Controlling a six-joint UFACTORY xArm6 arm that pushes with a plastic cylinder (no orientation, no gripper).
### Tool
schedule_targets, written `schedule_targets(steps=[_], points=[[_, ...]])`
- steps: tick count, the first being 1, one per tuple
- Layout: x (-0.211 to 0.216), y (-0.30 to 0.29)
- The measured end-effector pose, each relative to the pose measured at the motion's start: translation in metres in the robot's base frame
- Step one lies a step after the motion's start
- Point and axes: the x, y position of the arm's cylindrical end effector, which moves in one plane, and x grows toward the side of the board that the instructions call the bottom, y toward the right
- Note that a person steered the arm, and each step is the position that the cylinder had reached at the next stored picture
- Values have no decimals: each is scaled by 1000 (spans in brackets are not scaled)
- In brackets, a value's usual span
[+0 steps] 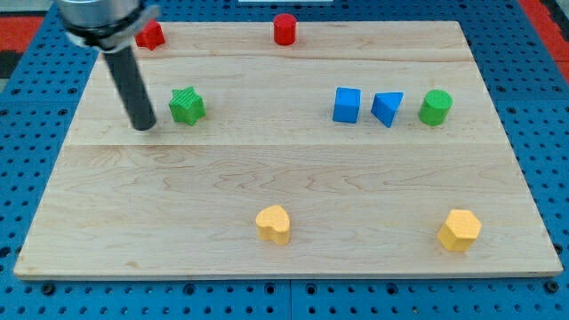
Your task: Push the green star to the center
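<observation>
The green star (187, 106) lies on the wooden board (284, 187) in the upper left part. My tip (143, 127) rests on the board just left of the star, a short gap away and slightly lower in the view. The dark rod rises from the tip toward the view's top left.
A red block (150, 36) sits at the top left behind the rod, and a red cylinder (284, 29) at top centre. A blue cube (347, 104), a blue triangle (387, 108) and a green cylinder (436, 107) line up at right. Two yellow blocks (274, 224) (460, 229) lie near the bottom.
</observation>
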Motion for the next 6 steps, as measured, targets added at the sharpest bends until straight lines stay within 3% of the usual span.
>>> schedule_targets(steps=[1, 3, 4, 5, 6], points=[[-16, 6], [-28, 99], [-46, 90], [-58, 141], [-41, 166]])
